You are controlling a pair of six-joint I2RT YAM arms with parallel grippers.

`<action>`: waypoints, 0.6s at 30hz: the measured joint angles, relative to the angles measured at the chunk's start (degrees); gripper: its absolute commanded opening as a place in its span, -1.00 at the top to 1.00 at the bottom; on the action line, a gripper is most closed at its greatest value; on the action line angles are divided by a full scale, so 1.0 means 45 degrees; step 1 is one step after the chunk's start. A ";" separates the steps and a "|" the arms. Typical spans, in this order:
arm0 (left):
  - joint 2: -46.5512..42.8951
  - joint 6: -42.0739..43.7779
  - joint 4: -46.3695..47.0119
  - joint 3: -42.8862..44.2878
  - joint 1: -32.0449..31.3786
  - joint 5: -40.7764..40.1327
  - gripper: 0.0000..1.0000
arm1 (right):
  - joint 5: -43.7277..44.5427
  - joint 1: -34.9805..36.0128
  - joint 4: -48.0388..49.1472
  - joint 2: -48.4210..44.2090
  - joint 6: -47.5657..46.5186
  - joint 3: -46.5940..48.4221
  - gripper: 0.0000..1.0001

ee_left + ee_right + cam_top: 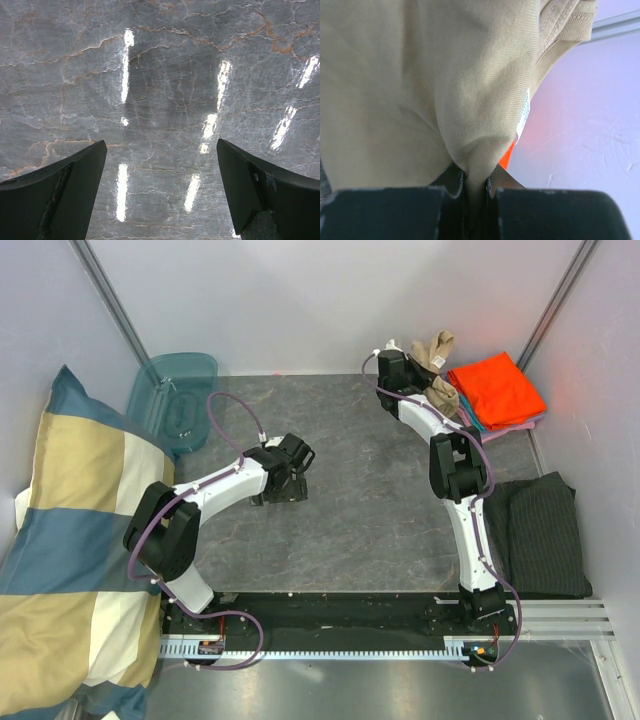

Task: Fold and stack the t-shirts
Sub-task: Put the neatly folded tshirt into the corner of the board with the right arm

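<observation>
Pinching a fold of the tan t-shirt (420, 90) tightly between its clamped jaws, the right gripper (475, 192) is reaching toward the far right corner of the table (350, 540). In the right wrist view the beige fabric is filling most of the frame, with a small white label (523, 112) showing along its edge and a sliver of orange just below it. From the top view, the tan t-shirt (437, 348) is bunching around the end of the right arm, just beside the folded stack. That stack is lying in the far right corner, with the orange t-shirt (497, 385) sitting on top and the edges of the blue t-shirt (473, 418) and the pink t-shirt (520, 427) peeking out beneath it. The left gripper (280, 492) is hovering over bare marbled tabletop left of centre, well apart from all the shirts. Its fingers (75, 185) are standing wide apart and grasping nothing. A dark grey striped cloth (545, 535) is lying along the right edge of the table, a checked pillow (70, 540) is leaning at the left, and a translucent blue tub (175, 395) is sitting at the far left.
</observation>
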 measured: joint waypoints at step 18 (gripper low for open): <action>0.0015 0.0029 0.0165 0.0000 0.0112 0.0262 -1.00 | 0.0763 -0.0636 0.1685 -0.1141 -0.1545 -0.1224 1.00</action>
